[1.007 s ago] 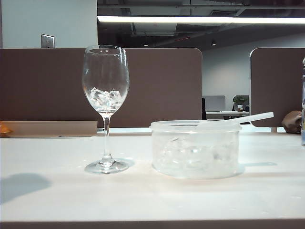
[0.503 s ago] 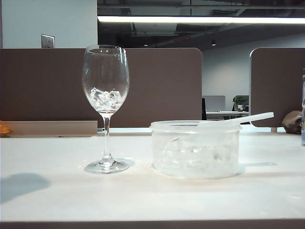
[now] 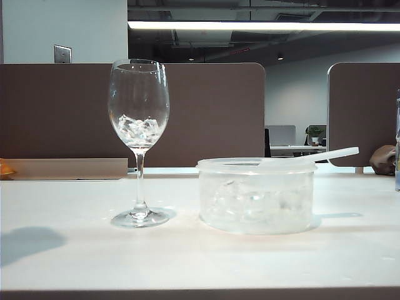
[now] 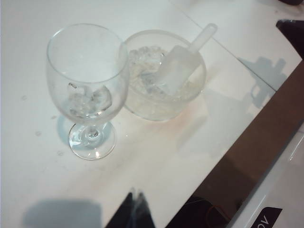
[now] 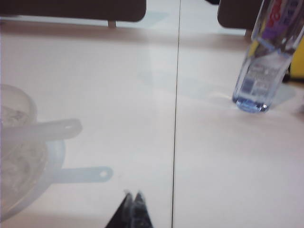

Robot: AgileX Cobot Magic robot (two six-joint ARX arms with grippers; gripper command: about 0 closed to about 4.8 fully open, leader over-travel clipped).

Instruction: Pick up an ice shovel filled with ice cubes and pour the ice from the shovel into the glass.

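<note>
ice shovel (image 4: 183,61) lies across the tub (image 4: 194,95) on the ice cubes (image 4: 142,57), handle jutting over the rim toward the right side; right gripper (image 5: 133,199) closed, empty, nearer that handle end; left gripper (image 4: 135,199) closed, empty, near the glass (image 4: 88,71); ice already in the glass.

bottle (image 5: 266,61) top cropped, tub (image 5: 21,156) cut off

Glass (image 3: 139,112) stands just beside tub (image 3: 256,200); gap narrow, not touching. Bottle (image 5: 266,57) well apart; surface (image 3: 187,262) between open.
</note>
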